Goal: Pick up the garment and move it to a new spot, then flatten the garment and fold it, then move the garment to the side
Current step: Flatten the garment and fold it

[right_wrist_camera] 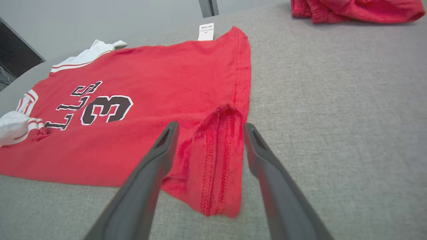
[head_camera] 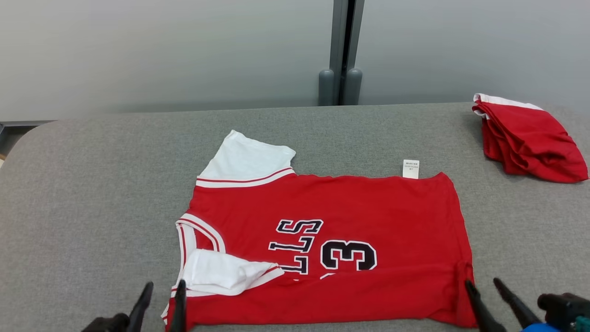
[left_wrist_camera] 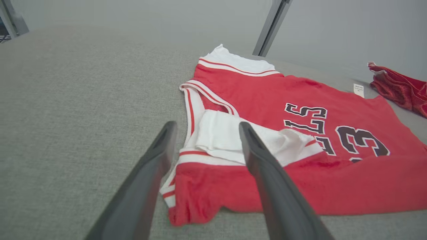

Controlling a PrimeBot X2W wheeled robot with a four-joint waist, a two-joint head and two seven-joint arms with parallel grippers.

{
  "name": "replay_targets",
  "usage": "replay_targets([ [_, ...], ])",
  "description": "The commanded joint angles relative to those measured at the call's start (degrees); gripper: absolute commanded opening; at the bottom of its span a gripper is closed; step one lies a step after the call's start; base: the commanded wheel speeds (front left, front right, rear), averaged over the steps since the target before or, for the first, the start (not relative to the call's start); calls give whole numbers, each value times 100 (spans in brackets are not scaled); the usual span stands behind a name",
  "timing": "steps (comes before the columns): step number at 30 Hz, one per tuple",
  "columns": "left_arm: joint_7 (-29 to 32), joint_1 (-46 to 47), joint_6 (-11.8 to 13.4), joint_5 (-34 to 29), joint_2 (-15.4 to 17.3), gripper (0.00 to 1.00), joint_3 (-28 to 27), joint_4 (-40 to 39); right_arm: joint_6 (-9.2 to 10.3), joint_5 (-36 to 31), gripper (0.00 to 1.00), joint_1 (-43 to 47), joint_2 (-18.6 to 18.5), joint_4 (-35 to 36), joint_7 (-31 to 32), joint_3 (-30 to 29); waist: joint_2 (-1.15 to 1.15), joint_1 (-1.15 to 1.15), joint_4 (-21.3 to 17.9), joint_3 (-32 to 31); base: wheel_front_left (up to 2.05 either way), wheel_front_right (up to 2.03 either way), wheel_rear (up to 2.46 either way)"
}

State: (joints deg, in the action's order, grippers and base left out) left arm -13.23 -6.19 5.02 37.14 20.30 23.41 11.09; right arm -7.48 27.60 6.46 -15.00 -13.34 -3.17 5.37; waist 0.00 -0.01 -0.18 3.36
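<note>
The garment [head_camera: 350, 221] is a red jersey with white sleeves and black lettering. It lies spread on the grey cushioned surface [head_camera: 92, 193], its near long edge folded up over the body. At the jersey's near left corner my left gripper [head_camera: 162, 290] stands open, its fingers [left_wrist_camera: 160, 146] either side of the jersey's left edge [left_wrist_camera: 227, 136]. My right gripper [head_camera: 483, 285] is open at the near right corner, and its fingers [right_wrist_camera: 166, 140] straddle the bunched red hem [right_wrist_camera: 220, 140]. Nothing is held by either gripper.
A second red garment [head_camera: 525, 138], crumpled with a white edge, lies at the far right of the surface. A grey post [head_camera: 341, 50] stands behind the surface against the pale wall. The surface's rounded corner is at the far left.
</note>
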Motion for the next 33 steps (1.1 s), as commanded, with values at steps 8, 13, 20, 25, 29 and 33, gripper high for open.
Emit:
replay_targets([
  [8,-200,495,50,-543,-241,100,-597,-303,-2,-614,100,-470,153,348,-565,-405,0,1,-174,-10,0,0,0],
  [13,-199,609,-45,-1111,-591,100,-1088,-535,-3,-919,100,-728,477,415,-934,-410,0,1,-242,-24,0,0,0],
  [20,-201,730,-313,-1874,-987,100,-1756,-593,-3,-1352,100,-883,936,495,-1167,-353,0,1,-267,-41,0,0,0],
  [25,-201,697,-475,-2307,-1103,100,-1894,-452,-3,-1512,100,-805,1066,414,-1189,-260,0,1,-256,-74,0,0,0],
  [29,-201,643,-595,-2534,-1215,100,-2032,-228,-3,-1542,100,-741,1146,324,-1207,-282,0,1,-237,-114,0,0,0],
  [33,-202,620,-683,-2682,-1301,100,-2153,-54,-3,-1561,100,-691,1182,286,-1210,-315,0,1,-209,-146,0,0,0],
])
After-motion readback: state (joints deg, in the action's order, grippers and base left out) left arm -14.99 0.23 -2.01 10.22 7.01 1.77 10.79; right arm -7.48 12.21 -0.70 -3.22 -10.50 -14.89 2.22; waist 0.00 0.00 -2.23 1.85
